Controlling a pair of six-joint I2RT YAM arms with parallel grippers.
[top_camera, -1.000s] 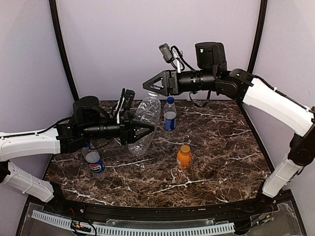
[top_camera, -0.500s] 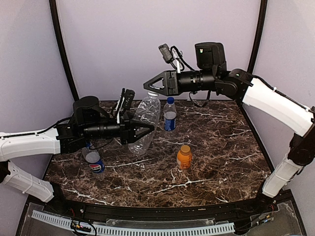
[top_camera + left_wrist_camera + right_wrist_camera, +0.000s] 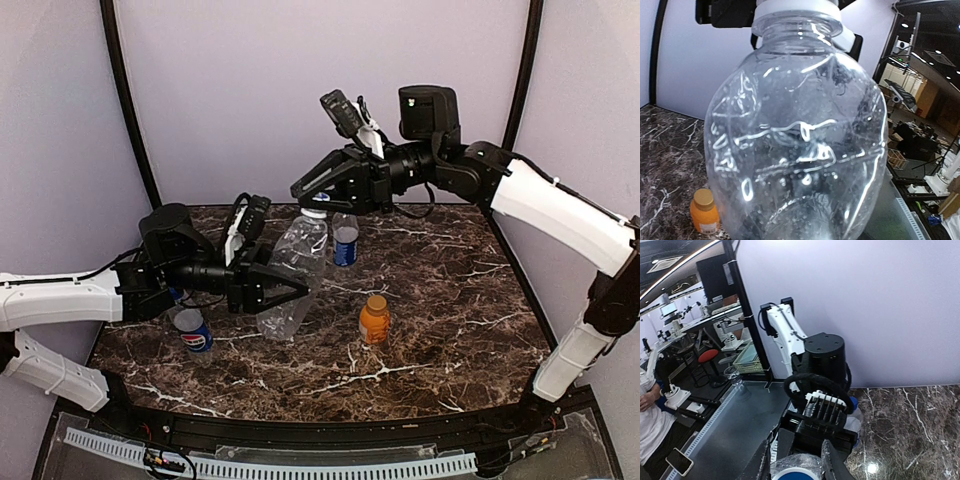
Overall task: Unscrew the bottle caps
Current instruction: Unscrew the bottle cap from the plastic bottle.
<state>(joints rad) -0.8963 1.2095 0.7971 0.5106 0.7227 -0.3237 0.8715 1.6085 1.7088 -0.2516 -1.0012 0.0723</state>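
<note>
The left gripper (image 3: 288,287) is pinching the clear unlabelled bottle (image 3: 300,245) around its lower body, holding it tilted with the neck leaning up toward the back wall. Whether its base is touching the tabletop (image 3: 450,300) cannot be told. The white cap (image 3: 315,212) is sitting on the neck. The right gripper (image 3: 305,190) is reaching in from above at the cap. Its fingers (image 3: 832,465) are closed on the cap, one on each side. The blue-labelled bottle (image 3: 345,240) is standing upright just behind, blue cap (image 3: 345,203) on. The orange bottle (image 3: 374,322) is standing capped at mid-tabletop. The Pepsi bottle (image 3: 193,333) is standing beneath the left arm.
</note>
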